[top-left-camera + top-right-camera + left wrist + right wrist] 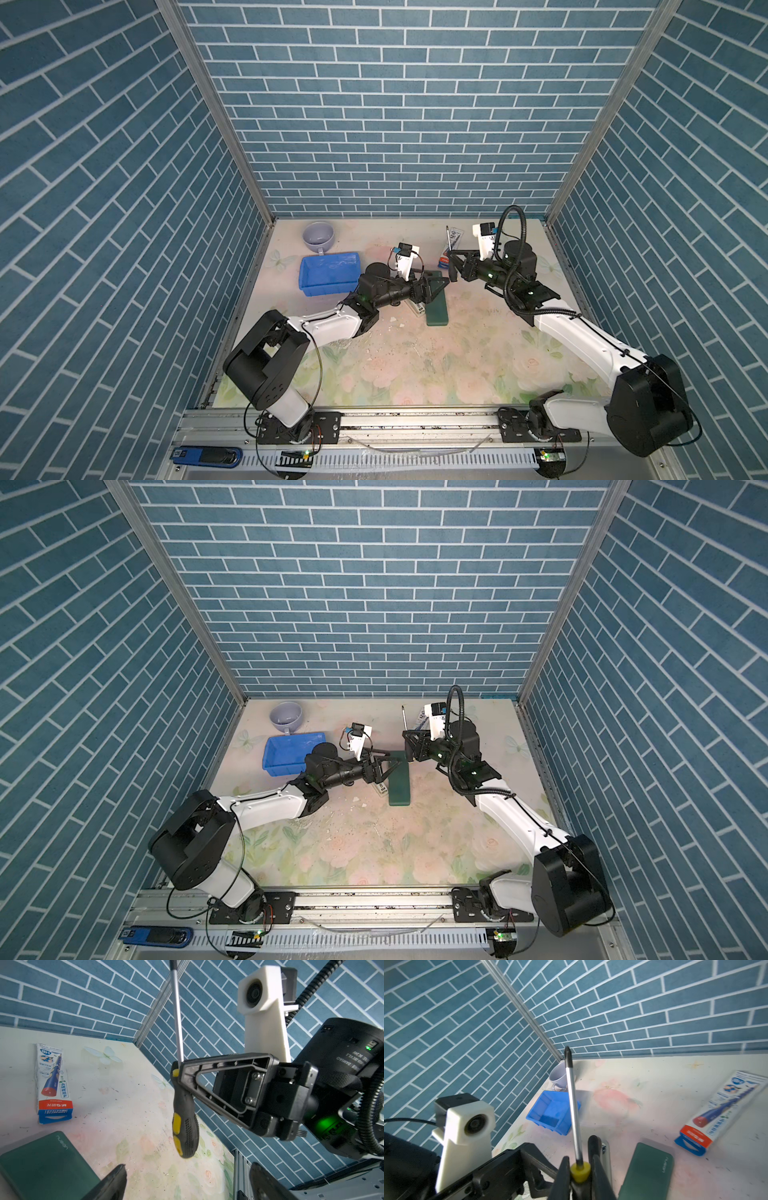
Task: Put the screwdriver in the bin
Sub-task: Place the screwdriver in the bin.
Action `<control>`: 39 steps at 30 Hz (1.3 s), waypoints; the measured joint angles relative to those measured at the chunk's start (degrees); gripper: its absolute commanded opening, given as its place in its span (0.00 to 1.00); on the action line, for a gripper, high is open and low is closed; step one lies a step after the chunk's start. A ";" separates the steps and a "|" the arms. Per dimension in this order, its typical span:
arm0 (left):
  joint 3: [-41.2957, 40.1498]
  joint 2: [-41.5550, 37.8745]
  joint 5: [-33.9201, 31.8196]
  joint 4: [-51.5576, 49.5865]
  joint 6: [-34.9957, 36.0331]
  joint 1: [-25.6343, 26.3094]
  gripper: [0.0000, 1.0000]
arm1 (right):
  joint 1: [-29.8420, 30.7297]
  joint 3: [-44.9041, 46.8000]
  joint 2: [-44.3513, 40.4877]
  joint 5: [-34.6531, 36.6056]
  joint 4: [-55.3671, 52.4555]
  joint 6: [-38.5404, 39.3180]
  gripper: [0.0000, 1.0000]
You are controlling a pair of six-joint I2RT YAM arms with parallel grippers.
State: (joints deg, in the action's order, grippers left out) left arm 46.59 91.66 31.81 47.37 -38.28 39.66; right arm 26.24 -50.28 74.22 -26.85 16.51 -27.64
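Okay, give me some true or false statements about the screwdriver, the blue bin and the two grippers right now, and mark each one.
1. The right gripper is shut on the screwdriver. True.
2. The screwdriver lies in the bin. False: it is held off the table, well apart from the bin.
3. The left gripper grips the green case. False: its jaws stand open with nothing between them.
4. The cup stands beside the bin. True.
5. The screwdriver's shaft points down at the table. False: the shaft points up and the handle hangs below the right gripper.
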 measured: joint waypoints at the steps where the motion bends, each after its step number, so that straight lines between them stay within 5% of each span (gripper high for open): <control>1: 0.04 0.13 0.13 0.66 -0.13 0.02 0.85 | 0.44 -0.17 0.31 -0.44 0.39 -0.17 0.00; 17: 0.11 1.57 0.15 5.01 -0.87 -0.04 0.30 | 3.69 -1.53 2.71 -5.64 2.86 -2.12 0.00; 26: 0.11 1.57 -0.90 4.94 -0.48 -0.20 0.14 | 3.76 -1.75 2.82 -5.90 3.19 -1.95 0.00; 31: 0.09 1.57 -1.44 4.76 0.02 -0.13 0.12 | 3.87 -1.75 2.82 -5.53 2.95 -1.66 0.42; 39: -3.58 -2.23 -8.39 3.78 0.61 -0.33 0.12 | 4.48 -1.75 -0.20 -2.36 0.55 1.16 0.62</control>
State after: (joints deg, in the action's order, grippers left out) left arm 43.00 89.43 23.42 51.16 -37.67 39.33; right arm 30.72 -52.03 74.02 -29.21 17.06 -26.48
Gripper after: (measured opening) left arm 0.275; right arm 0.594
